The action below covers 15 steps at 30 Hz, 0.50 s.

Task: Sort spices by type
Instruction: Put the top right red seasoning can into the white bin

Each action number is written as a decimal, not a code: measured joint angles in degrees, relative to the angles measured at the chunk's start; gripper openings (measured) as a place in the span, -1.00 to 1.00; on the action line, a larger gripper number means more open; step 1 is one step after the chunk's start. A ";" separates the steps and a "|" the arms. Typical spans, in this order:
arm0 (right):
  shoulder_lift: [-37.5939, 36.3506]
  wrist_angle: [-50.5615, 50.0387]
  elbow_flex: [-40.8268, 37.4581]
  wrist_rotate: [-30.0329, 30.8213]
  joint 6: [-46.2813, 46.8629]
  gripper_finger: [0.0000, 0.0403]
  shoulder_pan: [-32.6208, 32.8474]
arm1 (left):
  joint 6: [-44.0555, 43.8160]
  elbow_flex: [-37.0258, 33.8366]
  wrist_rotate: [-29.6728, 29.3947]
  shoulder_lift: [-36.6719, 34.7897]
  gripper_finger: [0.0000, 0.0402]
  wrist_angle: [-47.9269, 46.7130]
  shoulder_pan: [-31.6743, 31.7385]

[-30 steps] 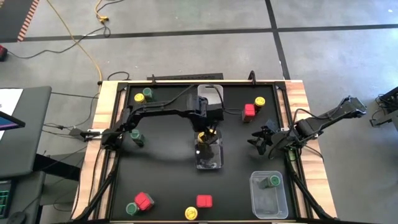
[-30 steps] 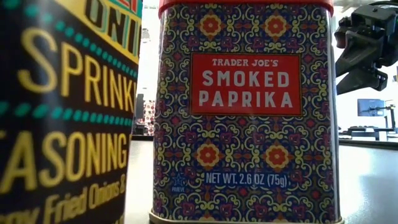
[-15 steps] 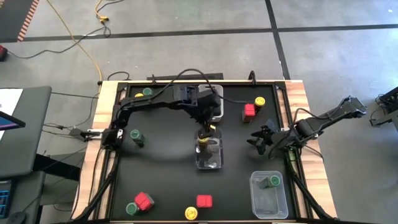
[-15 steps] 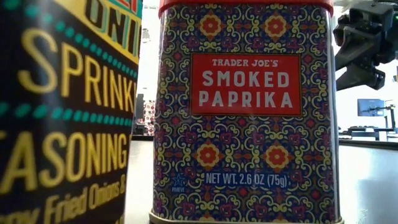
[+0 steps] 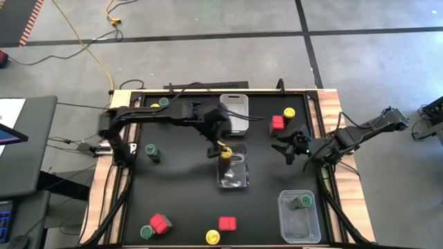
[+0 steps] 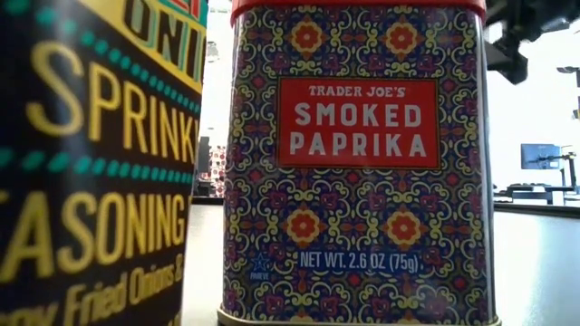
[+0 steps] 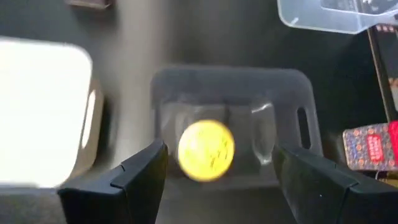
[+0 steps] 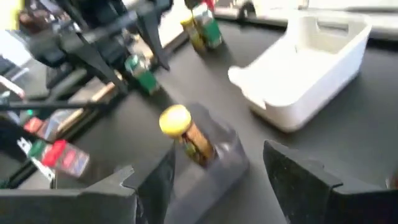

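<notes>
A yellow-lidded spice jar (image 5: 224,151) stands upright inside a clear bin (image 5: 234,174) at mid-table. My left gripper (image 5: 214,138) hangs open just left of and above that bin. In the left wrist view its fingers stand on either side of the yellow lid (image 7: 206,150) without touching it. My right gripper (image 5: 288,146) is open near the right edge and holds nothing. Other spices stand around the table, red tins and green-lidded and yellow-lidded jars.
A white bin (image 5: 234,113) stands at the far middle. A clear bin (image 5: 299,220) at the near right holds a green-lidded jar (image 5: 304,201). A red tin (image 5: 277,124) and yellow jar (image 5: 288,113) stand far right. A paprika tin (image 6: 353,163) fills the low view.
My left gripper has barely shifted across the table and has rolled at the wrist; the yellow-lidded jar stays in the bin. My right gripper has risen and tipped further downward.
</notes>
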 joint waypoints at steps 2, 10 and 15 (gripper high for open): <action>1.35 1.76 1.76 0.85 -2.85 0.34 -1.49 | -1.30 -6.92 -0.05 -5.89 0.37 4.90 0.90; 10.20 2.97 11.67 0.53 -10.02 0.34 -12.06 | -5.66 -30.91 -0.92 -29.68 0.37 18.99 4.23; 16.55 -6.21 21.66 -3.76 -11.98 0.34 -20.86 | -8.29 -39.67 -1.54 -41.18 0.37 23.10 5.24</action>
